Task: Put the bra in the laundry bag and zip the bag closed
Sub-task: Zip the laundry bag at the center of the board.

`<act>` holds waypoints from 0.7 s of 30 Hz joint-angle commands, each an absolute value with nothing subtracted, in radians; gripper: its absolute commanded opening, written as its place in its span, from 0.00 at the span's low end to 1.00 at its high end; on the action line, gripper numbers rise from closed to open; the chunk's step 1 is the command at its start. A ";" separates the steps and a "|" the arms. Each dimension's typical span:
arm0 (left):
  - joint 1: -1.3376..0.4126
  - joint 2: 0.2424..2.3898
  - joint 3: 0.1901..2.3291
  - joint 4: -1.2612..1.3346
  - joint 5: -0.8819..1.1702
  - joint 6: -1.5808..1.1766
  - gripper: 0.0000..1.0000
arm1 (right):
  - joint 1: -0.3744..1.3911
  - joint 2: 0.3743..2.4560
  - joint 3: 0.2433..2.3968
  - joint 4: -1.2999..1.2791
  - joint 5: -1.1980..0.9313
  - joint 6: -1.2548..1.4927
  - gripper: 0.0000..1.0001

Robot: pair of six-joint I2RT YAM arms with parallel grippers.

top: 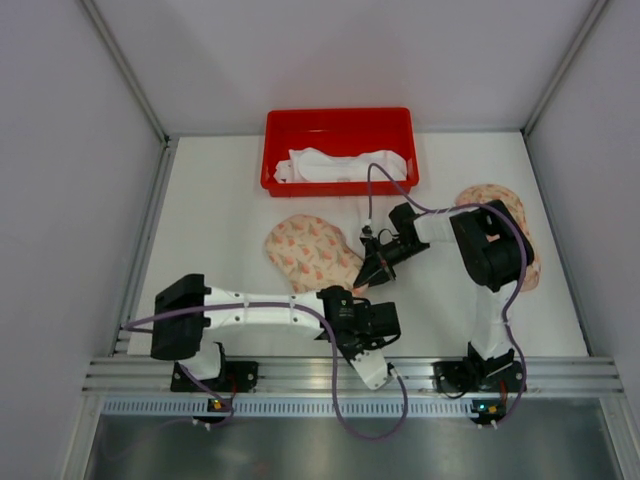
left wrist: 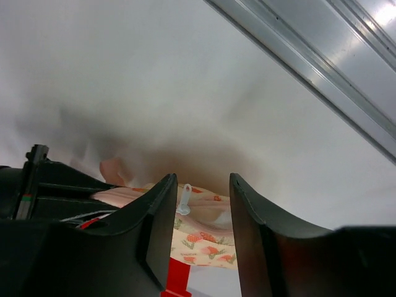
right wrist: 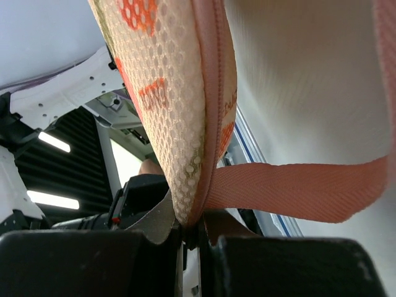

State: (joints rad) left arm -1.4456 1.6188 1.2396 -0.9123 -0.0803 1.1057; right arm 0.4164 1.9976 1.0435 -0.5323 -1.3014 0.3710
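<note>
The bra (top: 340,165) is white and lies in the red tray (top: 338,122) at the back. The laundry bag (top: 308,250) is peach mesh with a strawberry print and rests mid-table. My right gripper (top: 373,270) is shut on its near right edge; in the right wrist view the bag's seam (right wrist: 207,124) and a peach strap (right wrist: 291,189) run into the closed jaws (right wrist: 197,226). My left gripper (top: 350,296) sits at the bag's near edge. Its jaws (left wrist: 201,180) stand apart, and the pale zipper pull (left wrist: 184,199) shows just beyond them, close to the left finger (left wrist: 162,213).
A second piece of the same printed fabric (top: 512,215) lies at the right, partly under the right arm. I cannot tell whether it joins the bag. Grey walls and metal rails enclose the white table (top: 220,230).
</note>
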 commanded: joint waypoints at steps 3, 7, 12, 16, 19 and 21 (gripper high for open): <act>-1.444 1.730 1.371 -1.054 -0.163 1.085 0.47 | 0.413 2.019 1.075 -0.549 -1.315 0.371 0.00; -1.424 1.779 1.402 -1.049 -0.181 1.048 0.50 | 0.414 2.013 1.075 -0.558 -1.305 0.356 0.00; -1.390 1.819 1.404 -1.051 -0.207 1.046 0.49 | 0.413 2.008 1.069 -0.558 -1.304 0.348 0.00; -1.355 1.848 1.404 -1.051 -0.209 1.049 0.44 | 0.413 2.011 1.071 -0.561 -1.305 0.348 0.00; -1.338 1.852 1.404 -1.051 -0.196 1.048 0.38 | 0.413 2.010 1.072 -0.564 -1.305 0.344 0.00; -1.338 1.851 1.399 -1.052 -0.190 1.048 0.31 | 0.413 2.009 1.071 -0.565 -1.304 0.342 0.00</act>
